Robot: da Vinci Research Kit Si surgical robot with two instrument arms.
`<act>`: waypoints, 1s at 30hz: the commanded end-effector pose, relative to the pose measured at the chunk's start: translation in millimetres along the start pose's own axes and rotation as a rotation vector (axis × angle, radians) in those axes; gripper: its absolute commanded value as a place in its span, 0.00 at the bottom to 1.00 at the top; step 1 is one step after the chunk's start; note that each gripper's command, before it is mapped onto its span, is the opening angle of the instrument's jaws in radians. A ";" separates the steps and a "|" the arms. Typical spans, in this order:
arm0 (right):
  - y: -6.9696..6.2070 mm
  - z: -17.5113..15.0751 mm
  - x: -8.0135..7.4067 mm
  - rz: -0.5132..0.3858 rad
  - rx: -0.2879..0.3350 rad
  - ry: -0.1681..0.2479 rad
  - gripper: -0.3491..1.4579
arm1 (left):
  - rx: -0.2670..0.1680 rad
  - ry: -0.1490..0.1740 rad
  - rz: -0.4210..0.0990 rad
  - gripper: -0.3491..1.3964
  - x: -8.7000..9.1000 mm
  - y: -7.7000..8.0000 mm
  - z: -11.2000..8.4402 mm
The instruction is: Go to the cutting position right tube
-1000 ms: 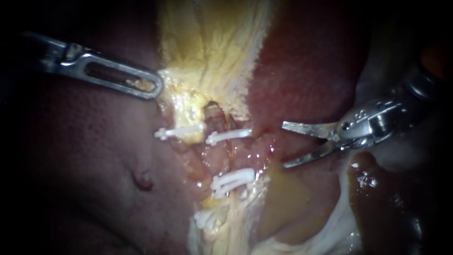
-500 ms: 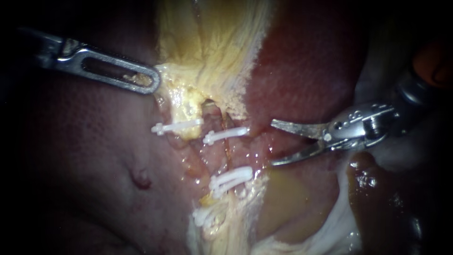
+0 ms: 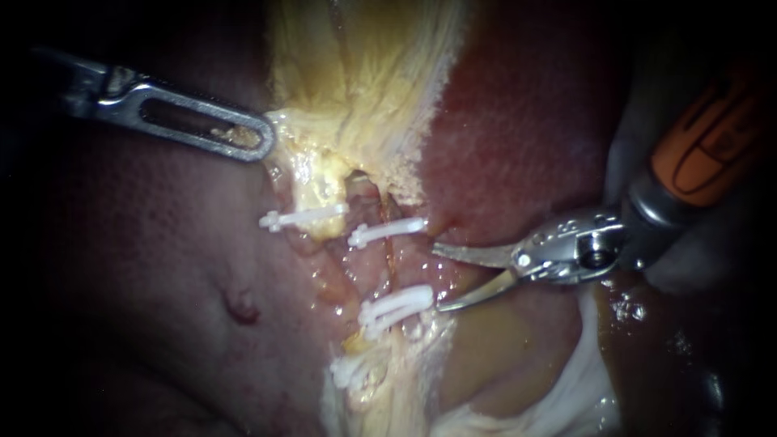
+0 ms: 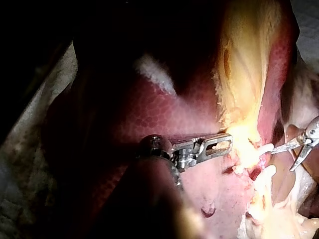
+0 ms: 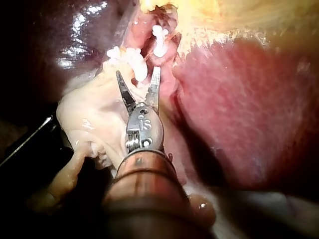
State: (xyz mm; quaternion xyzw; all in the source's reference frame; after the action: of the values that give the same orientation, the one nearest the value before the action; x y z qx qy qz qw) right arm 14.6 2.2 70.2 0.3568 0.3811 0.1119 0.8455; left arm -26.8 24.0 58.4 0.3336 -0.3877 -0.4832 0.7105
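The right tube [image 3: 391,263] runs down the middle of the endoscope view between an upper white clip [image 3: 387,232] and a lower pair of clips [image 3: 396,306]. My right instrument [image 3: 437,277] has two thin curved blades. They stand open just right of the tube, level with the stretch between the clips and apart from it. In the right wrist view the open blades [image 5: 138,72] point at the clips [image 5: 134,62]. My left instrument [image 3: 263,137], with slotted jaws, is shut on the edge of the gallbladder's pale yellow tissue [image 3: 356,89], also seen in the left wrist view [image 4: 227,144].
Another white clip [image 3: 303,217] sits on the left tube. More clips [image 3: 352,372] lie lower down. Red liver [image 3: 526,121] rises behind the right instrument and dark liver [image 3: 146,267] fills the left. Pale membrane [image 3: 566,388] lies under the right shaft.
My right instrument has moved left and slightly down toward the right tube, blades still open. The left instrument shifted slightly up and left early on, drawing the clipped tissue with it, then held still.
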 end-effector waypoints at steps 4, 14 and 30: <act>1.2 0.8 0.2 0.022 0.018 -0.015 0.92 | 0.000 0.000 0.000 0.00 0.0 0.0 0.0; 3.3 4.3 0.0 0.051 0.067 0.005 0.92 | 0.000 0.000 0.000 0.00 0.0 0.0 0.0; 4.2 6.4 1.5 0.080 0.217 0.192 0.92 | 0.000 0.000 0.001 0.00 0.1 0.2 0.0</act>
State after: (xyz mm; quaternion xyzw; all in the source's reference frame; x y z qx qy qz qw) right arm 20.6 2.7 75.2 0.4522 0.4601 0.1353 0.7520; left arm -26.7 24.0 58.6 0.3331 -0.3878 -0.4831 0.7108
